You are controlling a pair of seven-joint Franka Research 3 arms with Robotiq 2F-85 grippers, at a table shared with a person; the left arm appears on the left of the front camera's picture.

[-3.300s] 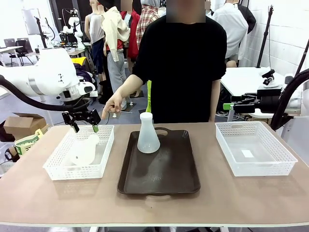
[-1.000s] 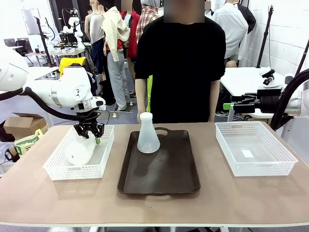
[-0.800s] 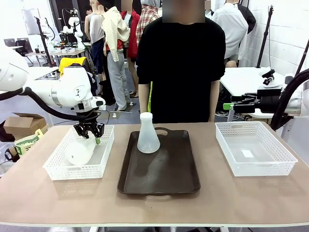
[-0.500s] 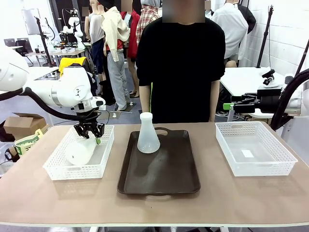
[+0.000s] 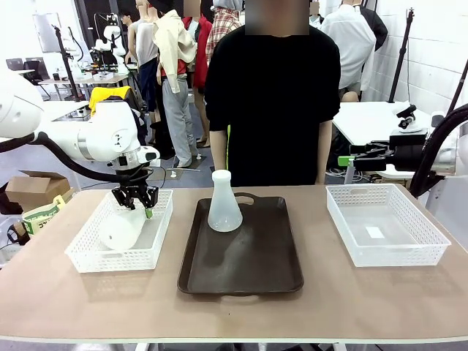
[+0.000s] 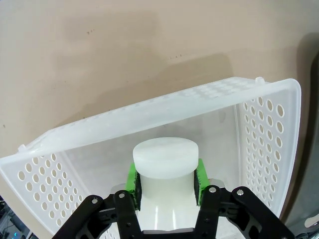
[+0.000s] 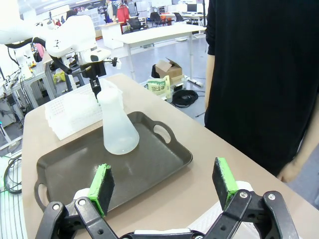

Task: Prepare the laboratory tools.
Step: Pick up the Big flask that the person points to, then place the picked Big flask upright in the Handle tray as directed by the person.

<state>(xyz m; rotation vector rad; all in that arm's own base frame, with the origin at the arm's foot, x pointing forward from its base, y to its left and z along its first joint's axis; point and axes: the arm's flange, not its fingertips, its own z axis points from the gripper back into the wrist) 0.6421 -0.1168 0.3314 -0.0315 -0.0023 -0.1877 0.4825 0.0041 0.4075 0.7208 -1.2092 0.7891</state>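
Observation:
One translucent whitish flask [image 5: 121,228] lies tilted in the white mesh basket [image 5: 80,257] on the left. My left gripper [image 5: 140,205] is shut on its neck. In the left wrist view the green pads [image 6: 131,177] press both sides of the flask neck [image 6: 166,158], with the left gripper [image 6: 166,180] inside the basket [image 6: 149,114]. A second flask [image 5: 224,205] stands upright at the far end of the dark brown tray [image 5: 241,274]. My right gripper [image 5: 345,159] hovers open at the far right, off the table. The right wrist view shows the right gripper [image 7: 163,186] open with nothing between its fingers, facing the upright flask [image 7: 117,127].
A second white mesh basket [image 5: 431,252] sits on the right side of the table. A person in black stands at the far edge behind the tray, arms down. The tray [image 7: 65,167] has free room in front of the upright flask.
Nothing moves in the last second. About three seconds ago my left gripper hung open above the basket and the person's hand pointed there; now it is down and shut on the flask neck, and the hand is withdrawn.

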